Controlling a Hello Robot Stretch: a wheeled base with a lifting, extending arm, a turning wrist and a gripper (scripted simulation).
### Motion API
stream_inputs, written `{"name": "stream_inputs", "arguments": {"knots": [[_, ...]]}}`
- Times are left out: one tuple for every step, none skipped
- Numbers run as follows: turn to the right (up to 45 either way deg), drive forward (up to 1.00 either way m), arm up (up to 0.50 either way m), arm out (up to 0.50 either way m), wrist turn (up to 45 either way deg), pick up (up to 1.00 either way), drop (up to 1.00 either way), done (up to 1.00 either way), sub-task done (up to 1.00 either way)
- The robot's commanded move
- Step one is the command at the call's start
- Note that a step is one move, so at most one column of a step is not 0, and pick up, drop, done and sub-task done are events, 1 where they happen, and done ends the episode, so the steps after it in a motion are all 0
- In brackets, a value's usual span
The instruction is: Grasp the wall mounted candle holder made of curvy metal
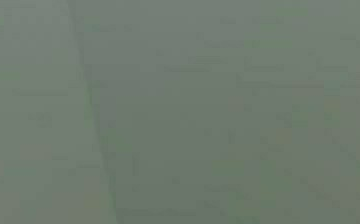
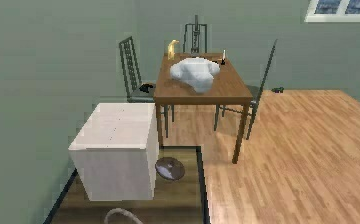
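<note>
A brown wooden table (image 2: 204, 95) stands near the grey-green wall in the arm side view. On it lies a crumpled white cloth (image 2: 194, 71). At the table's far left corner stands a small yellow curved thing (image 2: 172, 47). A small dark thing with a pale tip (image 2: 223, 58) stands at the far right edge; its shape is too small to name. The forward view faces a plain grey-green wall (image 1: 218, 110) at close range, with a faint upright seam (image 1: 88, 100) at the left.
Three dark thin-framed chairs (image 2: 131, 68) (image 2: 197, 35) (image 2: 260, 80) surround the table. A pale cube-shaped box (image 2: 116, 150) stands at the lower left on a dark mat (image 2: 183, 195), with a round grey thing (image 2: 169, 168) beside it. Wood floor (image 2: 298, 150) spreads right. A window (image 2: 338, 8) sits top right.
</note>
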Motion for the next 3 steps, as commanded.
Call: {"name": "stream_inputs", "arguments": {"knots": [[0.0, 0.00, 0.00, 0.00, 0.0, 1.00, 0.00, 0.00, 0.00], [0.0, 0.00, 0.10, 0.00, 0.0, 0.00, 0.00, 0.00, 0.00], [0.0, 0.00, 0.00, 0.00, 0.0, 0.00, 0.00, 1.00, 0.00]]}}
